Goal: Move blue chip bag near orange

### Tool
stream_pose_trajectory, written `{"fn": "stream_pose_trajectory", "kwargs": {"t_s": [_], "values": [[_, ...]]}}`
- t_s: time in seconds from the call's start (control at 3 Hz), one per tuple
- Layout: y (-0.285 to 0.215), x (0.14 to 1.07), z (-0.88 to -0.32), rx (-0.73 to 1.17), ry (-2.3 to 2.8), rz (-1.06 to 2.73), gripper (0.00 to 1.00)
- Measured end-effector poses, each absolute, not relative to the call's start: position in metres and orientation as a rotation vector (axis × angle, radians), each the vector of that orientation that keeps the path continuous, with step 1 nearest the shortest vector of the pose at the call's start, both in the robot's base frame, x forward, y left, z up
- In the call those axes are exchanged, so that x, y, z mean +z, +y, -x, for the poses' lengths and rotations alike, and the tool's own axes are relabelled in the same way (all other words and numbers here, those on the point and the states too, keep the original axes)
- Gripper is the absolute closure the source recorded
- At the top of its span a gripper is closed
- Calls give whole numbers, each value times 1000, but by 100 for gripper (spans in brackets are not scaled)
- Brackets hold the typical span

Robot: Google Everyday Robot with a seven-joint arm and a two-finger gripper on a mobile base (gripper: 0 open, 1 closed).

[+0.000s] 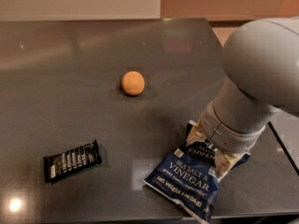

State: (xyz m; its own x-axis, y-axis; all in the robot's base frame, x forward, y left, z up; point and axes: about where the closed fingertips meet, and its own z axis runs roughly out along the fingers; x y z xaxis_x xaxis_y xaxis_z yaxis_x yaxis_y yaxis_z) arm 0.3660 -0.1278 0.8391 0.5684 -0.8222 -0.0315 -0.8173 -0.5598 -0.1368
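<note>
The blue chip bag (pixel 187 181) lies near the table's front edge, right of centre, with its white "Sea Salt & Vinegar" lettering facing up. My gripper (pixel 211 148) has come down on the bag's far end, and its tan fingers (pixel 194 132) press in on that end from both sides. The big grey arm (pixel 261 73) hides the top of the bag. The orange (pixel 133 83) sits by itself in the middle of the table, well up and to the left of the bag.
A black snack bar wrapper (pixel 72 161) lies at the front left. The dark table (pixel 56 78) ends on the right just beyond my arm and at the front just below the bag.
</note>
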Motion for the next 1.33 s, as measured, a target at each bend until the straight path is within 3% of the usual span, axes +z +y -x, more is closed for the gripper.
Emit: {"fn": "stream_pose_trajectory", "kwargs": {"t_s": [0.33, 0.67, 1.33], "values": [[-125, 854, -381, -124, 1425, 2626, 85], [-112, 877, -408, -222, 1431, 2561, 100], [-83, 914, -478, -401, 1390, 2456, 100]]}}
